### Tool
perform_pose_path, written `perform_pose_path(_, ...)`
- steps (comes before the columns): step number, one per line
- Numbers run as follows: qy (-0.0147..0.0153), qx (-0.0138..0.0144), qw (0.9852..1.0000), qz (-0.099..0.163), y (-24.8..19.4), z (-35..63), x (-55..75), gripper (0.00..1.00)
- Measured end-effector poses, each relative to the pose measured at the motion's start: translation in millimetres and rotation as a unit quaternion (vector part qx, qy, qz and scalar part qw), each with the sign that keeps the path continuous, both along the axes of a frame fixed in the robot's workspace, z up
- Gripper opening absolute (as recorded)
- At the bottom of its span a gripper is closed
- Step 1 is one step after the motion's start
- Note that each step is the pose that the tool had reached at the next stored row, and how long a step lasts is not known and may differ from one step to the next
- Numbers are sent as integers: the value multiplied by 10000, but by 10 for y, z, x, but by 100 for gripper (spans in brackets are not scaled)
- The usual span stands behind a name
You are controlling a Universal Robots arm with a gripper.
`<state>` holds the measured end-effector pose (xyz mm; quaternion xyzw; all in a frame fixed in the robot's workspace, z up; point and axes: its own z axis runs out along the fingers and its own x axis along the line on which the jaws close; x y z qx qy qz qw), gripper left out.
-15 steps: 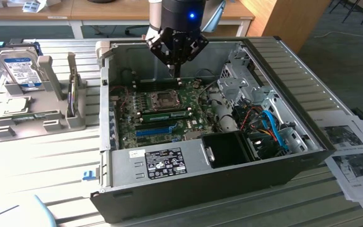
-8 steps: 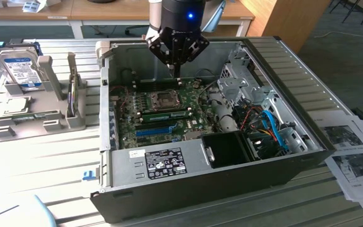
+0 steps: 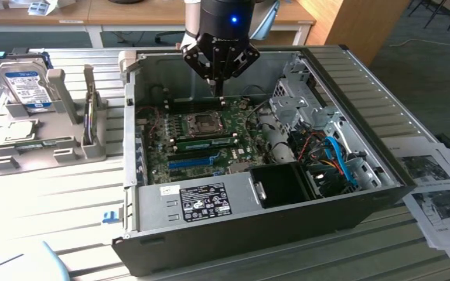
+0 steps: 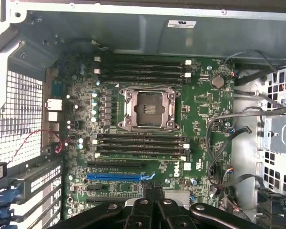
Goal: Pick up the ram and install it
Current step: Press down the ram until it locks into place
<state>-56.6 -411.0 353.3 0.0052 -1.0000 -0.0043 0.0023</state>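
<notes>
Fingers (image 3: 218, 88) clenched on nothing, poised above the motherboard (image 3: 209, 137) inside the open case (image 3: 287, 216); hard drive (image 3: 26, 85) upright in a rack on the counter (image 3: 53, 193).

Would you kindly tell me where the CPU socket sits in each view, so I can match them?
Exterior view: the CPU socket is on the motherboard inside the open case.
Wrist view: the CPU socket lies between the two banks of memory slots.
Shared landmark: the blue slot.
</notes>
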Motion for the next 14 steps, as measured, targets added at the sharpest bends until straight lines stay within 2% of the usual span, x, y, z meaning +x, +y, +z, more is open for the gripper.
perform_pose_path(4, 0, 0, 10000, 0, 0, 0, 0, 9)
perform_pose_path(8, 36, 1, 10000, 0, 0, -1, 5, 9)
perform_pose_path(14, 39, 0, 10000, 0, 0, 0, 5, 9)
